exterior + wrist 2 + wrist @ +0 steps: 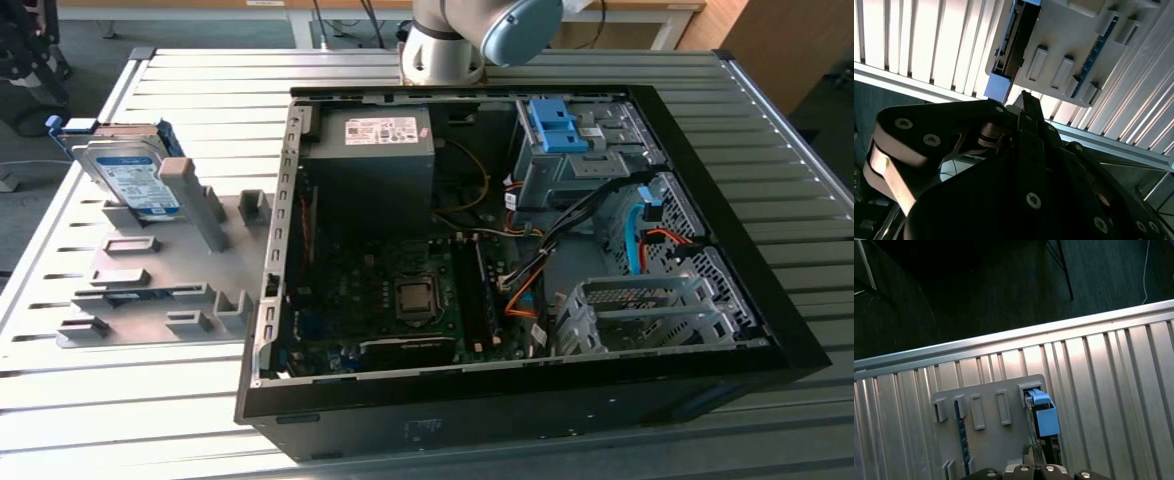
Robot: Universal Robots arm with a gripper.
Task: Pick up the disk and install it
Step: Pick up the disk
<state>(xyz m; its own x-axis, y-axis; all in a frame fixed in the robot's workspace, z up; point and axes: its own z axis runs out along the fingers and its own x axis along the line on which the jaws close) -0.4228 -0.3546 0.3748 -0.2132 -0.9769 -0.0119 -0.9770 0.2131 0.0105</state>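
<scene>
- Black gripper (1026, 100) linkages sit closest to us in the second wrist view. Its fingers are drawn together on nothing, near the table's (774, 170) edge and above the disk.
- We see the arm (461, 35) at the table's far edge, cut off by the frame in the exterior view.
- Our disk (127, 170) stands on edge in a grey holder (160, 290) by the table's edge at the exterior view's left. It is silver with a white-and-blue label and a blue caddy, and posts hide its lower part.
</scene>
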